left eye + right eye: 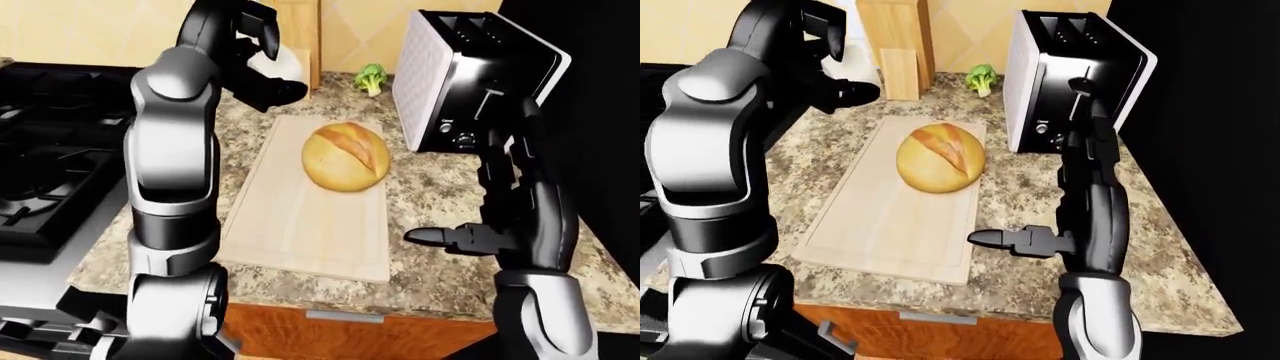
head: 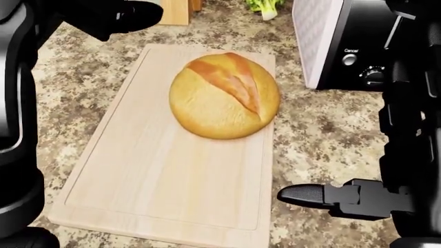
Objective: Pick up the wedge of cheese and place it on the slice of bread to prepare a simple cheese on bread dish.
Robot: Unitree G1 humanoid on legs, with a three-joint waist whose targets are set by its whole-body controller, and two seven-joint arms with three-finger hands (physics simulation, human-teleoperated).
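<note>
The left hand (image 1: 262, 64) is raised above the top-left corner of the cutting board (image 1: 300, 225), its fingers closed round a pale wedge of cheese (image 1: 283, 64), which is clear of the counter (image 1: 430, 187). The bread (image 2: 224, 96), shown as a round loaf, rests on the upper right part of the board, just beside the toaster (image 1: 470, 75). The right hand (image 2: 324, 196) hovers low over the counter to the right of the board, fingers extended and holding nothing. For the carry in hand, move the cheese right and downward in the left-eye view until it is centred over the loaf. The crown is domed, so lower the wedge onto the highest point and release only when it bears on the crust. Keep the forearm clear of the toaster and of the wooden block (image 1: 895, 45) at the top.
</note>
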